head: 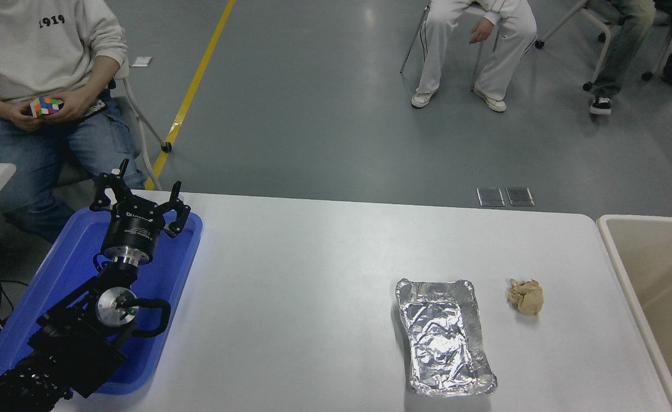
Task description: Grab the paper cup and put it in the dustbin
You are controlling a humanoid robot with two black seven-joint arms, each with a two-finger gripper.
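Note:
The paper cup is out of view. The dustbin [619,252], beige with a pale cream rim, stands against the table's right edge and is cut off by the picture. My left gripper [139,191] is parked over the blue tray at the lower left, its black fingers spread open and holding nothing. My right arm does not show in the head view.
A blue plastic tray [184,263] lies under the left arm. A crinkled foil tray [442,335] sits right of centre, with a crumpled tan paper ball [525,296] beside it. A person with a colour cube sits at the far left; other people's legs are at the top right.

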